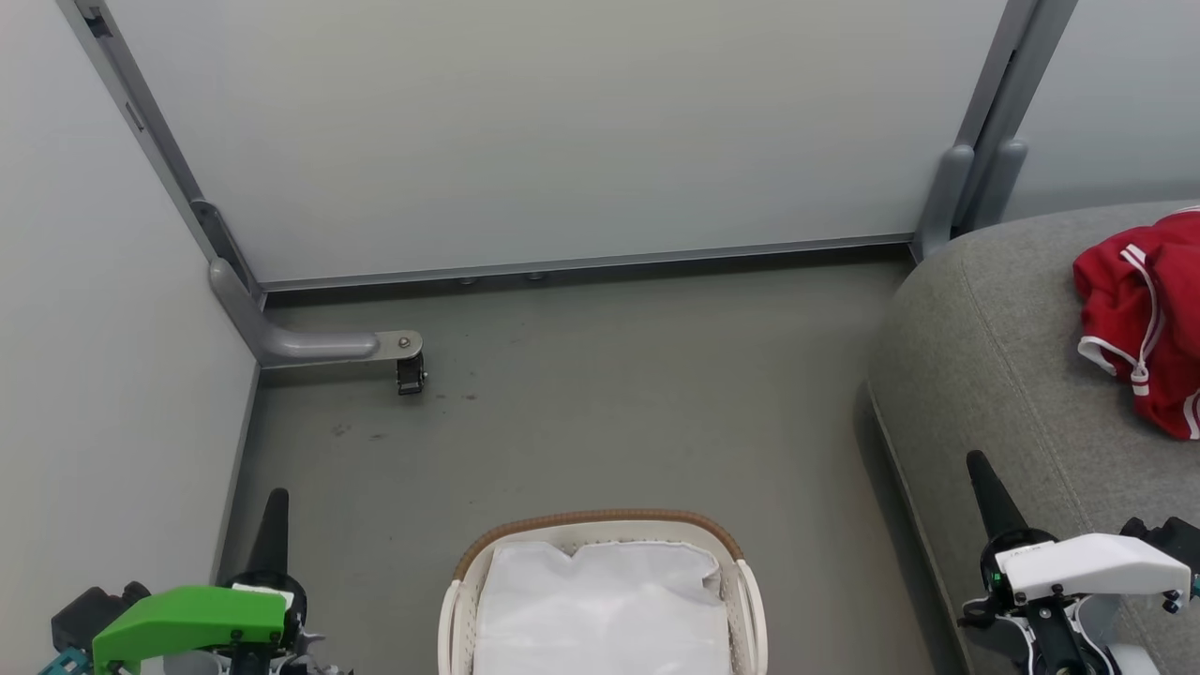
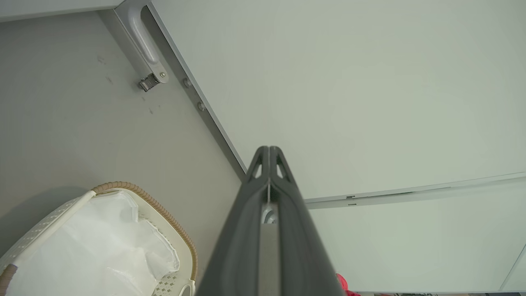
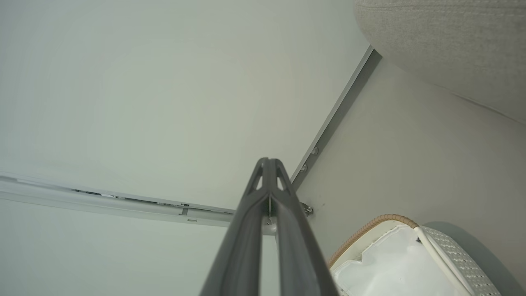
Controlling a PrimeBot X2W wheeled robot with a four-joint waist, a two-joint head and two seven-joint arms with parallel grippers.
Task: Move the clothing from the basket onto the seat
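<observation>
Bottom centre: basket (image 1: 600,517) of perforated cream plastic, brown woven rim, holding smooth white cloth sheet (image 1: 600,605). Right: seat (image 1: 994,375) of coarse grey fabric; clothing (image 1: 1158,309) of red cloth; floor (image 1: 609,403) matt grey.

One basket (image 1: 600,517), one white sheet (image 1: 600,609), one grey seat (image 1: 994,375), one red clothing heap (image 1: 1148,319).

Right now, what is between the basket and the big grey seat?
Nothing. The head view shows bare grey floor between the basket and the seat.
</observation>
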